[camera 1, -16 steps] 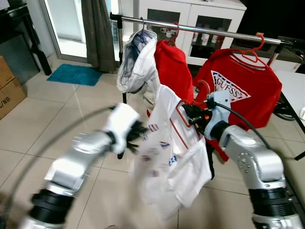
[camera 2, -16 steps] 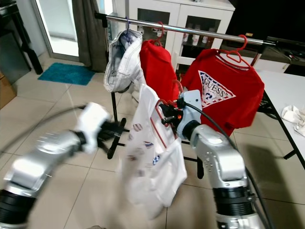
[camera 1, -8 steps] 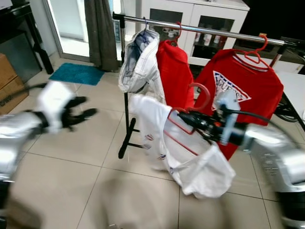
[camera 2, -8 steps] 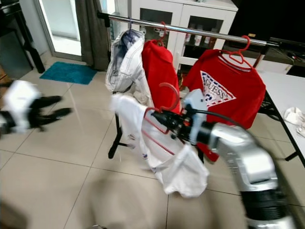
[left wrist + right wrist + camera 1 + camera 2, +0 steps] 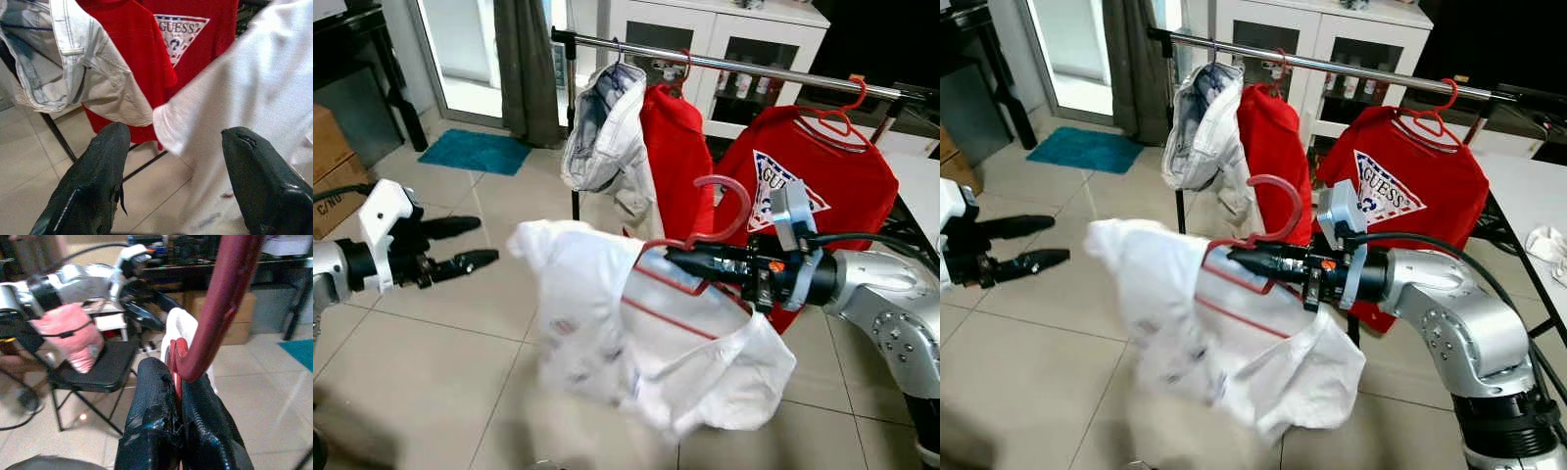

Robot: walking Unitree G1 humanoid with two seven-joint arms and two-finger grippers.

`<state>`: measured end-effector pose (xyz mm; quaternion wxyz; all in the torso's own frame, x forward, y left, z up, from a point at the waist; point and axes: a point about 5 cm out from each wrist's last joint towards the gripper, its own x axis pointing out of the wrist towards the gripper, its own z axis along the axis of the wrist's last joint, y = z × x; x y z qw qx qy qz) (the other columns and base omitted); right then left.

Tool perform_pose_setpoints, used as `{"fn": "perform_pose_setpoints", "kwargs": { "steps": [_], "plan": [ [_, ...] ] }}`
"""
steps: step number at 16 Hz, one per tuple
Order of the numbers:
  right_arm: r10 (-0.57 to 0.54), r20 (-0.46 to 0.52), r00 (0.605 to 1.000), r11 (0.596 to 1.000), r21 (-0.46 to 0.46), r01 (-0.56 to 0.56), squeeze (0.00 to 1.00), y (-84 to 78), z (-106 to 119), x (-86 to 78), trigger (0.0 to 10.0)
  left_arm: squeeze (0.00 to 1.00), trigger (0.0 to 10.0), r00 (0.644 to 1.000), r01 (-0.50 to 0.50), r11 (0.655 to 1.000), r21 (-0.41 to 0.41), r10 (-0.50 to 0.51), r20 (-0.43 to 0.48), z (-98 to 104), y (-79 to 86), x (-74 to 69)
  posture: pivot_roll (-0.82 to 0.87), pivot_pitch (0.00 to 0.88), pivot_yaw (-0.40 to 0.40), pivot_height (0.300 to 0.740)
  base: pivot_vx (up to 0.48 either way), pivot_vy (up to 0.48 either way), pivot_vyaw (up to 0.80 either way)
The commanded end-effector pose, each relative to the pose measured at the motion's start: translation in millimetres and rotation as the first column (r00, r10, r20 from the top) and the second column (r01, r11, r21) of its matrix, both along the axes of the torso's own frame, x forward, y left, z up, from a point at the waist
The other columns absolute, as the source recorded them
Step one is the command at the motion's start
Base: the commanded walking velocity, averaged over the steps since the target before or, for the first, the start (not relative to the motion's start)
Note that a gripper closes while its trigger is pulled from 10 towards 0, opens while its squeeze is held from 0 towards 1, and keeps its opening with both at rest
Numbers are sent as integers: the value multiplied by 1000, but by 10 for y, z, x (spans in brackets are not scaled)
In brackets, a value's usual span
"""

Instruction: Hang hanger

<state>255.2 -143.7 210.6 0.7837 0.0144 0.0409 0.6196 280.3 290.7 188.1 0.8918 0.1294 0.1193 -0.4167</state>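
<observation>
1. Red plastic hanger with a thick curved hook, carrying a white shirt; we see it held out in mid-air in front of the rack, below the rail and not on it.
2. Our right end effector has its two long black fingers pressed together on the hanger's neck, just under the hook; in the right wrist view the glossy black fingers squeeze the red stem with no gap.
3. White shirt is soft and crumpled, billowing to the robot's left, with the hanger's red bars showing in the neck opening and small faint printed marks; its edges are blurred.
4. Our left end effector is out to the left, just short of the shirt's sleeve, fingers spread and holding nothing; in the left wrist view the two matte black fingers stand wide with white cloth between and beyond them.
5. Metal rail is a shiny round tube on a black frame.
6. On the rail: a pale denim garment, a plain red shirt, and a red T-shirt with a triangular GUESS print on its own red hanger.
7. Floor is glossy beige tile; a teal mat lies beyond.
</observation>
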Motion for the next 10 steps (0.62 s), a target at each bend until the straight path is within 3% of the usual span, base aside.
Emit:
{"fn": "perform_pose_setpoints", "kwargs": {
  "steps": [1, 3, 4, 5, 6, 10],
  "plan": [
    [26, 42, 999, 1000, 6, -27, 0, -11, 130, -10, 10000, 0, 10000, 1000, 28, 1000, -7, -27, 7, 14, -41, 15, -97, 0, -61, 740, 0, 0, 0],
    [54, 41, 998, 998, 6, -54, 0, -2, 153, -39, 10000, 0, 10000, 997, 81, 996, -39, -82, -15, -11, -90, 11, -103, 0, -56, 740, 0, 0, 0],
    [65, 42, 997, 998, 7, -66, 0, 5, 171, -54, 10000, 0, 4784, 991, 125, 990, -62, -128, -34, -31, -121, 7, -109, 0, -50, 740, 0, 0, 0],
    [66, 42, 997, 998, 7, -66, 0, 5, 175, -56, 10000, 0, 4118, 989, 138, 988, -69, -141, -40, -37, -133, 5, -111, 0, -46, 740, 0, 0, 0],
    [64, 43, 997, 998, 6, -64, 0, 2, 178, -61, 10000, 0, 0, 980, 182, 980, -85, -187, -60, -56, -167, -12, -114, 0, -41, 740, 0, 0, 0],
    [61, 41, 997, 998, 7, -61, 0, 10, 171, -73, 10000, 0, 0, 980, 180, 980, -86, -187, -75, -129, -177, -13, -114, 0, -41, 740, 0, 0, 0]
  ]
}}
